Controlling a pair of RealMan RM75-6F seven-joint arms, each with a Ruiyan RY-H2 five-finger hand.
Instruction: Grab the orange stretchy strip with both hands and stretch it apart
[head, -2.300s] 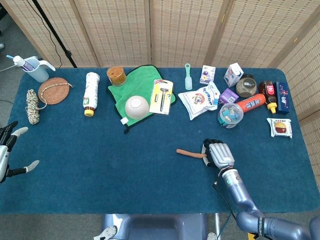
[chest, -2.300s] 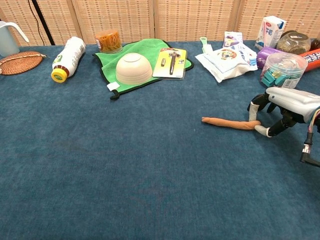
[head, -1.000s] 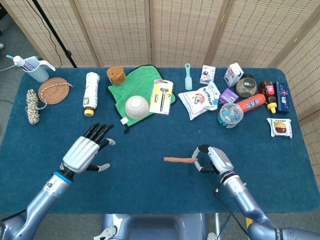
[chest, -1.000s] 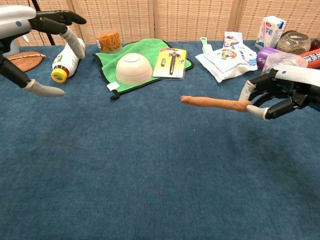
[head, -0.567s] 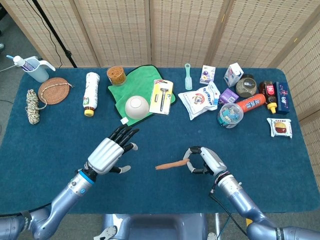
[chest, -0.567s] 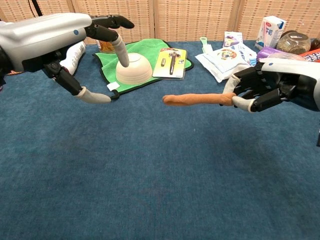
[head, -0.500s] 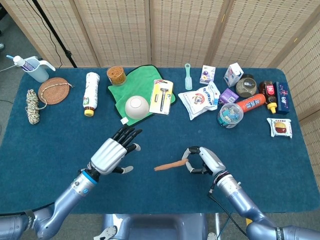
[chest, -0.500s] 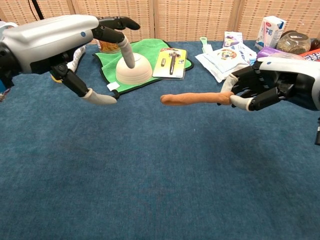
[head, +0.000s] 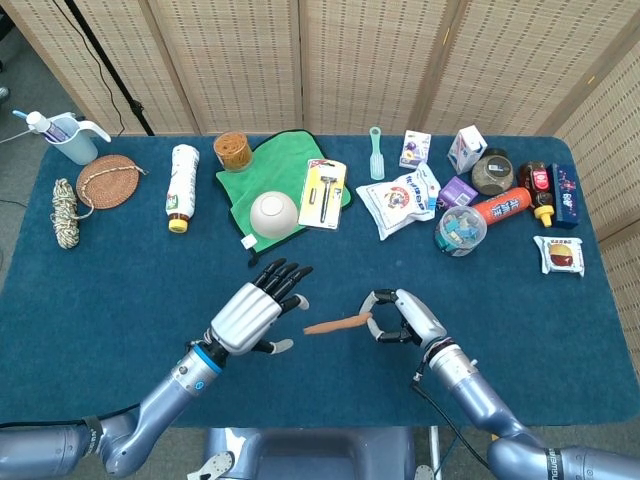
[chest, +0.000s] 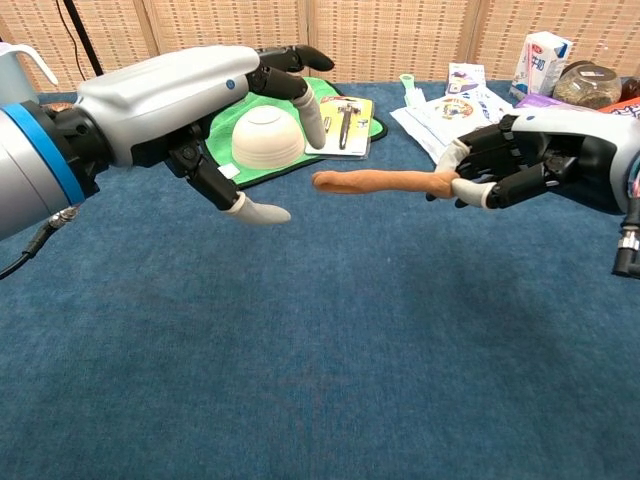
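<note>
Above the tabletop, the right robot hand pinches the strip by one end; its free end points toward 9 o'clock, near the spread left robot hand.

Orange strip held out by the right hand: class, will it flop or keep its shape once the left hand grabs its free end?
Probably fairly firm: the orange strip juts sideways from the right hand with little droop. Likely light, since a pinch holds it.

— Where is this happening?
— A robot test lab: woven folding screens are walling off a blue-carpeted table, where snack packets and a white bowl are sitting as props.
</note>
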